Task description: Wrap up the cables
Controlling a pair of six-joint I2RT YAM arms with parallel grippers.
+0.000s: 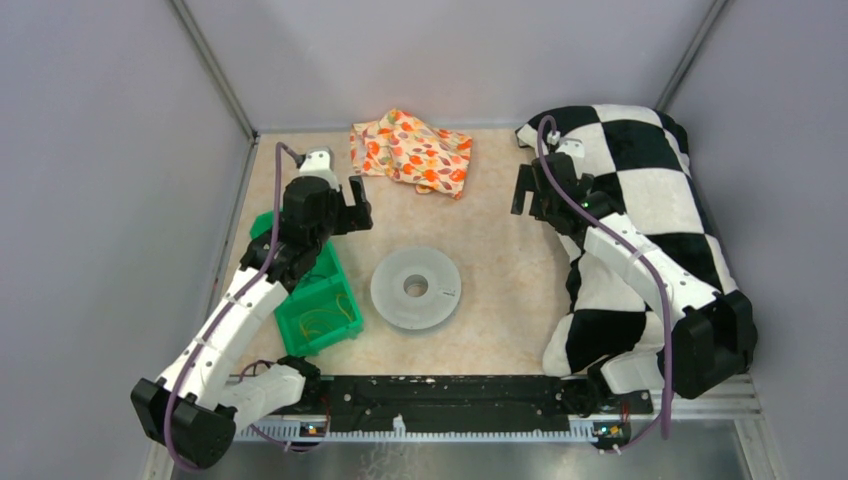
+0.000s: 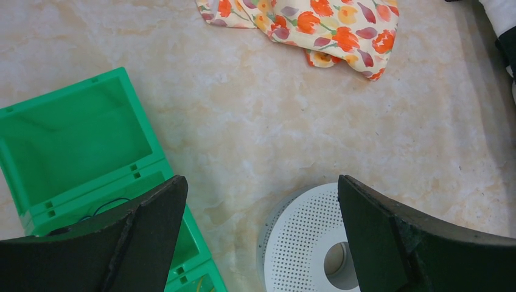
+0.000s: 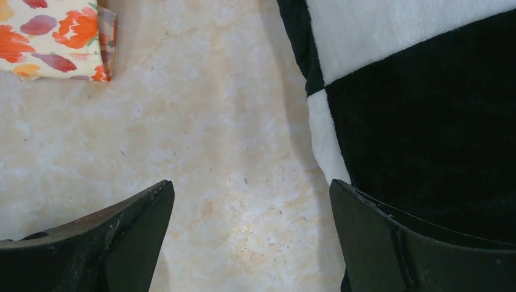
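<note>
Beige marbled tabletop [image 1: 500, 290]: grey round plastic spool [image 1: 416, 288] centre; thin yellow cables [image 1: 322, 322] in green plastic box [image 2: 79, 134]. Left tool [image 2: 261, 237], right tool [image 3: 249, 237] both spread apart, empty.

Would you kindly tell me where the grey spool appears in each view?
Top external: spool mid-frame, right of the green box.
Left wrist: spool at bottom edge, partly cut off.
Right wrist: not in view.
Shared landmark: floral cloth, seen in all three.

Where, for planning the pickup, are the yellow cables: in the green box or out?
In: the yellow cables lie inside the open green box's near compartment.
</note>
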